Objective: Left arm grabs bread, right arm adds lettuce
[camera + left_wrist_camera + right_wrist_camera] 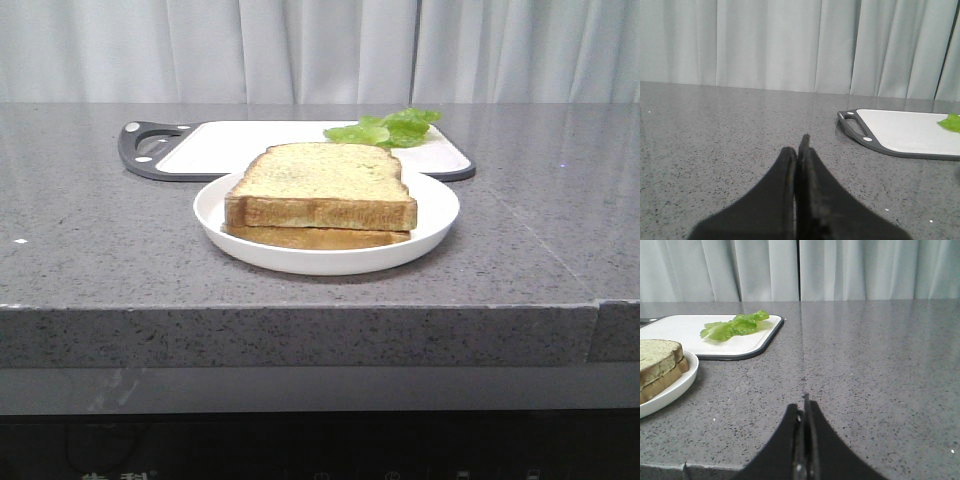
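Observation:
The thick bread lies on top of a thinner golden slice on a white plate in the middle of the counter; it also shows in the right wrist view. The lettuce lies on the white cutting board behind the plate; it shows in the right wrist view, and its edge in the left wrist view. My left gripper is shut and empty over bare counter, left of the board. My right gripper is shut and empty, right of the plate. Neither gripper shows in the front view.
The cutting board has a dark grey rim and handle at its left end. The grey speckled counter ends in a front edge close to the plate. A pale curtain hangs behind.

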`<state>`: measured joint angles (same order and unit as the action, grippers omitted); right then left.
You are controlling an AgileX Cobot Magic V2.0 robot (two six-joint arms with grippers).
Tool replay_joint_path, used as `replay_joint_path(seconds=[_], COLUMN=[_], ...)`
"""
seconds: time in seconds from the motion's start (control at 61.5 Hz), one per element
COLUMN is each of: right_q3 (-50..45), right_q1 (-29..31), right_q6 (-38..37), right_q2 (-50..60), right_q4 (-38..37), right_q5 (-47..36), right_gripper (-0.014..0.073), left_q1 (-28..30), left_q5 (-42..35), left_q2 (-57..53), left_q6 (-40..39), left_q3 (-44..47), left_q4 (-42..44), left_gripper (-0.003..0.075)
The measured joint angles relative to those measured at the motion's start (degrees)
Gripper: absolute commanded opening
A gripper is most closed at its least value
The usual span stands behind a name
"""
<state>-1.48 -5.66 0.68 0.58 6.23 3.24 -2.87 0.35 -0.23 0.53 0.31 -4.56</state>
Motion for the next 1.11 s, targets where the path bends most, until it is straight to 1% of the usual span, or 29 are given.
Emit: replay_joint_path(seconds=[0.796,0.926,1.008,1.105], right_q3=[0.00,0.00,1.92,6.75], right_q1=[0.00,0.00,0.00,0.00], right_q6=[0.00,0.00,0.00,0.00], right_q2=[0.00,0.00,0.00,0.00], right_q4=[0.00,0.00,0.00,0.00], right_q5=[-0.09,-0.21,1.04,3.44], right_gripper=[-0.0118,-0.0118,-0.0118,-0.0118], left_q1=[0.00,0.00,0.00,0.00], left_q5=[-0.35,-1.28,-0.05,3.58], left_q2=[0.00,0.00,0.00,0.00], left_q6=[0.00,0.00,0.00,0.00], left_q3=[0.00,-0.20,-1.70,-6.64], left_q4=[0.00,-2.47,-4.93,-5.68], left_gripper=[-0.0020,-0.0020,-0.0020,-0.0020])
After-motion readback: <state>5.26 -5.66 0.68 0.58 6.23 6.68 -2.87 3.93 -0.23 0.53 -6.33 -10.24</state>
